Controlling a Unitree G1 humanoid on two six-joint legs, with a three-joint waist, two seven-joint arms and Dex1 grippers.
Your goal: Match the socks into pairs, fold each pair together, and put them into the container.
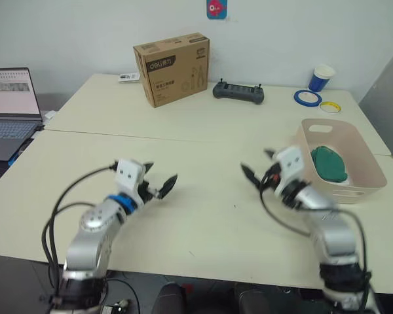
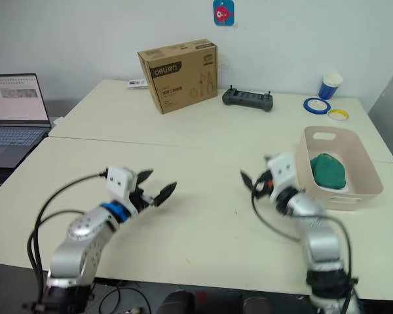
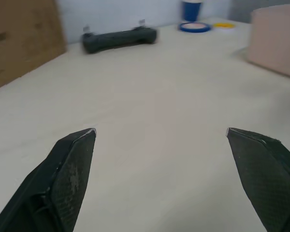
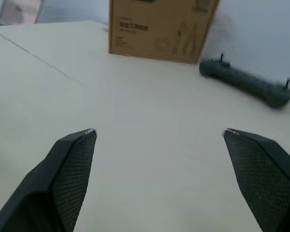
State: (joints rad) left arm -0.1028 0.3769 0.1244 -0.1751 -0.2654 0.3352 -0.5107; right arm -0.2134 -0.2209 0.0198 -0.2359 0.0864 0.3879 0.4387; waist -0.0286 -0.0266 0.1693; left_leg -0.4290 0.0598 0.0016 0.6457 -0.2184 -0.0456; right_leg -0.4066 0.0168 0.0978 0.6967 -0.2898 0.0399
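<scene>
The left gripper [image 1: 158, 183] had its two black fingers spread wide and empty, hovering just over the bare cream table [image 1: 203, 216] on the near left. The left wrist view showed both fingertips [image 3: 77, 145] well apart with nothing between them. The right gripper [image 1: 259, 169] was likewise released, fingers parted and holding nothing, poised above the table just beside the near left corner of the container [image 1: 370, 163].

The container, a pale pink basin, stood at the right edge of the table. Inside it lay a dark green bundle of socks [image 1: 329, 163]; whether it was one sock or a folded pair could not be told.

Further back stood a brown cardboard box [image 1: 172, 69], a dark handheld controller [image 1: 238, 91] beside it, and, toward the far right corner, a blue cup [image 1: 321, 78], a blue tape roll [image 1: 308, 98] and a yellow tape roll [image 1: 330, 106]. An open laptop [image 1: 10, 108] sat off the left edge.
</scene>
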